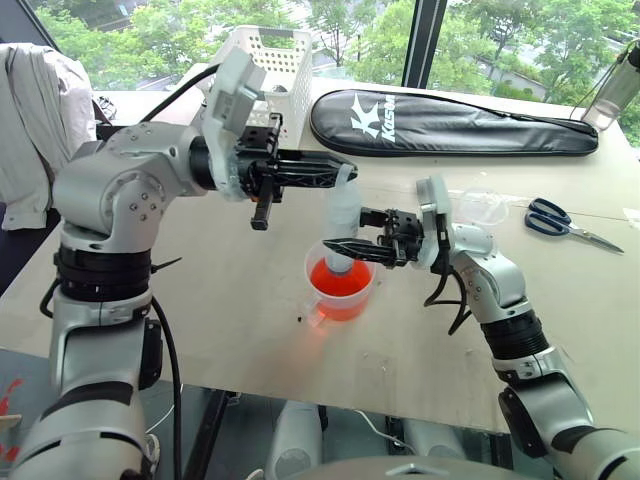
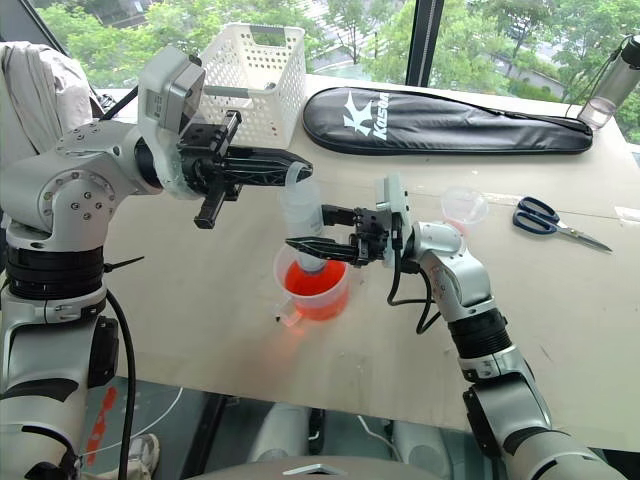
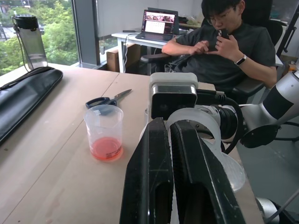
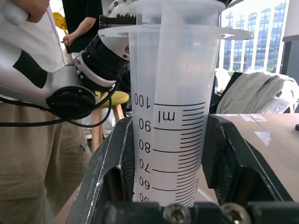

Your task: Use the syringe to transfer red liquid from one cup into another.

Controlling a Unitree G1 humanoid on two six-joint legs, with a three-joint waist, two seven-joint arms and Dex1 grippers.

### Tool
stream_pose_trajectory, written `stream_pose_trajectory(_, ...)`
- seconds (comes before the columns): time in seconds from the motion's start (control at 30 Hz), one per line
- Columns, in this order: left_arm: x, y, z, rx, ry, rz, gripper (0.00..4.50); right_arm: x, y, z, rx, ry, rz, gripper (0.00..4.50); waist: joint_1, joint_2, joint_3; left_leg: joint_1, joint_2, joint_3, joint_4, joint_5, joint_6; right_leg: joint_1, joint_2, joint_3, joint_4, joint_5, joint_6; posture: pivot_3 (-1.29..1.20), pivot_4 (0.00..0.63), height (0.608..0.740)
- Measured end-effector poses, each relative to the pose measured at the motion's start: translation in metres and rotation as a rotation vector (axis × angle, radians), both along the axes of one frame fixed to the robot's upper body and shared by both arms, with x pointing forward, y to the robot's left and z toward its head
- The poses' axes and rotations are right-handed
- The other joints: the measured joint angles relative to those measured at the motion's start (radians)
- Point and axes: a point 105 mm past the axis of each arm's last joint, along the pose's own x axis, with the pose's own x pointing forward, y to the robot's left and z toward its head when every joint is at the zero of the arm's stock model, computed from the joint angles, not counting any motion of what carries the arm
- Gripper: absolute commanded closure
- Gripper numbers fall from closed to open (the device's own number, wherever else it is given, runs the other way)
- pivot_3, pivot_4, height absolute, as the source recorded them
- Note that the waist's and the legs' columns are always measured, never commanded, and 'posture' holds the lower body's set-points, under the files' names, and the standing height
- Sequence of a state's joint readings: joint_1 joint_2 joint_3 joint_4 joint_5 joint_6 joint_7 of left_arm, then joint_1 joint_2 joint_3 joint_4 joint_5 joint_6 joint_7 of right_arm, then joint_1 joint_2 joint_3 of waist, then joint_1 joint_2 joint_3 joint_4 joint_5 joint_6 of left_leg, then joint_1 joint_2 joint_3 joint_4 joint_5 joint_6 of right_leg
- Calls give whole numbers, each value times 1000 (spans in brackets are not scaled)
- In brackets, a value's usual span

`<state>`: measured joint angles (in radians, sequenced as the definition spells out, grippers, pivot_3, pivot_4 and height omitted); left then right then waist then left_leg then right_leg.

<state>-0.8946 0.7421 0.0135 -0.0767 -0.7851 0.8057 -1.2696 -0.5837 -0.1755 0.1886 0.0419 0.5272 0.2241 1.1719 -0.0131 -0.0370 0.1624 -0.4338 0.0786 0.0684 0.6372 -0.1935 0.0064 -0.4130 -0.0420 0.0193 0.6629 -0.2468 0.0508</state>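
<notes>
The syringe (image 1: 343, 225) is held upright over the measuring cup (image 1: 343, 283), its lower end down inside the cup's mouth, where the red liquid (image 1: 342, 279) is pooled. Everything is placed from that cup.

The barrel is clamped from the right side by the right gripper (image 1: 340, 250), which reaches in just above the cup's rim. In the right wrist view, the clear barrel (image 4: 170, 121) is seen standing between the two black fingers (image 4: 108, 177), pressed on both sides, with the printed scale facing the camera and the flange spread wide above the fingers.

Above the cup, the top of the syringe is met by the left gripper (image 1: 335, 168), brought in level from the left. Its fingers (image 3: 154, 177) are seen drawn together in the left wrist view, side by side with barely a slit between them, and the white plunger top (image 3: 201, 122) is seen at their tips. Whether the plunger is actually pinched or merely touched cannot be told.

Beyond the cup, on its right, the small handleless cup (image 2: 464, 208) is set on the table (image 1: 250, 330), well apart from both grippers; a shallow layer of red is seen in its bottom in the left wrist view. Further right of it, scissors (image 1: 565, 225) with blue handles are laid flat. Behind the measuring cup, a black racket bag (image 1: 450, 122) and a white basket (image 1: 270, 62) are placed along the far side of the table.
</notes>
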Motion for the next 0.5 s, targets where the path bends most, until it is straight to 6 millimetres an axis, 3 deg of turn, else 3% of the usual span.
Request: stream_pose_trajectory(0.5, 1, -1, -1, -4, 16, 1, 4500, 0, -2, -9, -31, 18, -14, 2956, 0, 0, 0, 0, 0, 0, 0, 0, 0, 0, 0, 0, 0, 0, 0, 0, 150, 724)
